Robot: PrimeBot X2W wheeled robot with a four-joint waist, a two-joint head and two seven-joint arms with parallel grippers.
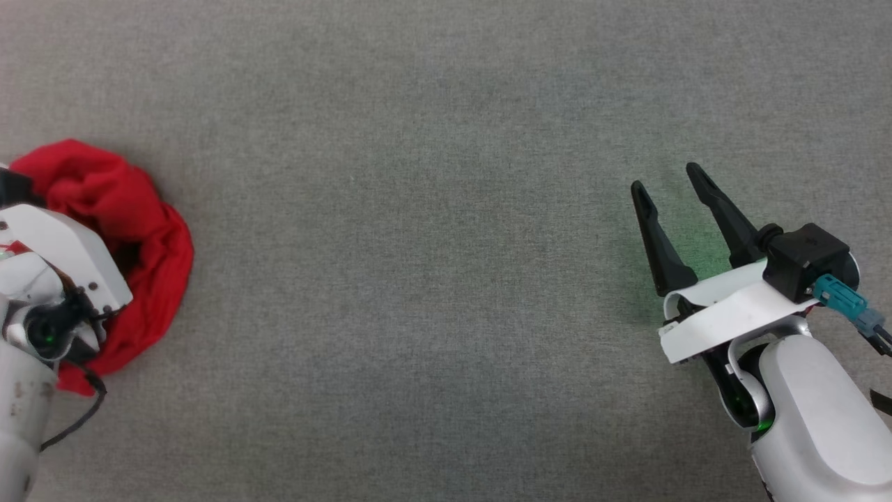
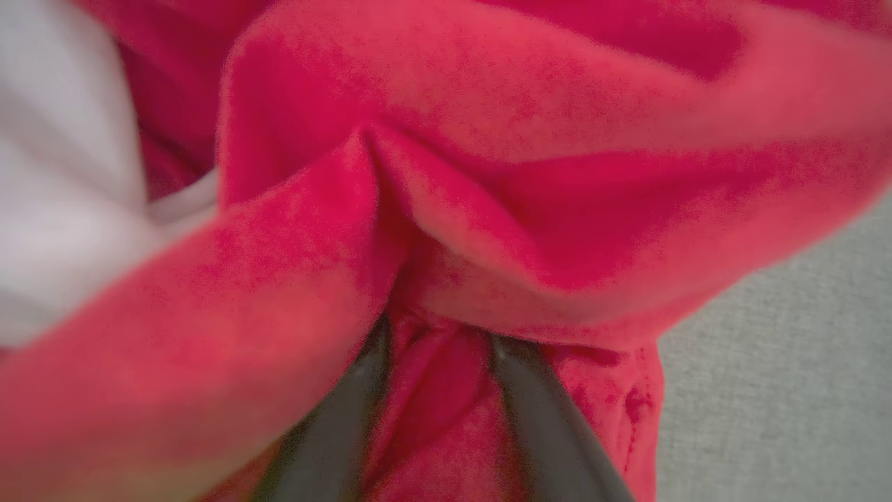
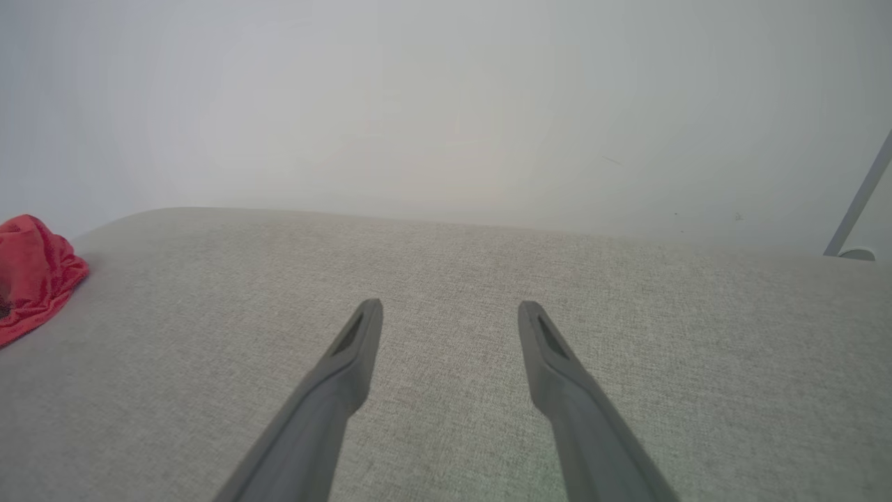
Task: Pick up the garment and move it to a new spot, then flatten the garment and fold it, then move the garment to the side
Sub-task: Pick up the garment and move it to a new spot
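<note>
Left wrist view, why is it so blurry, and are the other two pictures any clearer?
Left wrist view: the red shirt sits close to the lens, so its folds and the dark jaws blur. Head view: sharp, evenly lit, a green glow on the grey surface. Right wrist view: jaws sharp, wall behind hazy.

Red garment [image 1: 157, 268] crumpled in heap; far left

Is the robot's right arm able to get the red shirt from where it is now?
Probably not yet. The garment lies bunched at the far left of the grey surface, and the right tool hovers open far to the right. The left gripper is in the way at the garment; it's also a long stretch across.
</note>
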